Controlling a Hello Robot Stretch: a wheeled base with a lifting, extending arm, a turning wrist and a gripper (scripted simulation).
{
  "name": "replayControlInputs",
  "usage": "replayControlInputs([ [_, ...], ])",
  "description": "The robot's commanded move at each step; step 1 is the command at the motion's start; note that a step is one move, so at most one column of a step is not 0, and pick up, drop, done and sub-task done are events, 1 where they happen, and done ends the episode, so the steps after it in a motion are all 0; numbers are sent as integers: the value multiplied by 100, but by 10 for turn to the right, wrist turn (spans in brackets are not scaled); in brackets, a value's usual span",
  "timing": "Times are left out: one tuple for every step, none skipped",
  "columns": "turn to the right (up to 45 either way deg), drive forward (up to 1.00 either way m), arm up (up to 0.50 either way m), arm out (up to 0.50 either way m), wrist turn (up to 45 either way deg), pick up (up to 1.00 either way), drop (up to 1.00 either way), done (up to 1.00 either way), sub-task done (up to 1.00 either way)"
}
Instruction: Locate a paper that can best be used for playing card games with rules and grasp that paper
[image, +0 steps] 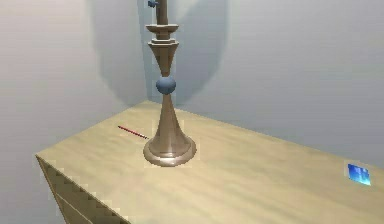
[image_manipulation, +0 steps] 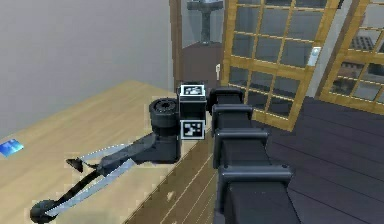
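Apparently approach step in hand: small blue card sighted near surface edge, apart from fingers; nothing held; next, fingers to be shifted toward card.

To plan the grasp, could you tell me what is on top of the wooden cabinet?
A tall wooden stand, a thin red stick and a small blue card. The stand may hide the stick's end.

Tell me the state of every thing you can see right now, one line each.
Turned wooden stand, upright on the wooden top.
Thin red stick, lying flat on the top beside the stand.
Small blue rectangle, lying flat on the top, apart from the gripper.
Gripper, out over the top, holding nothing.
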Motion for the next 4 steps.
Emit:
replayControlInputs([
  [0,0,0,0,450,0,0,0,0],
  [0,0,0,0,210,0,0,0,0],
  [0,0,-12,0,0,0,0,0,0],
  [0,0,0,0,0,100,0,0,0],
])
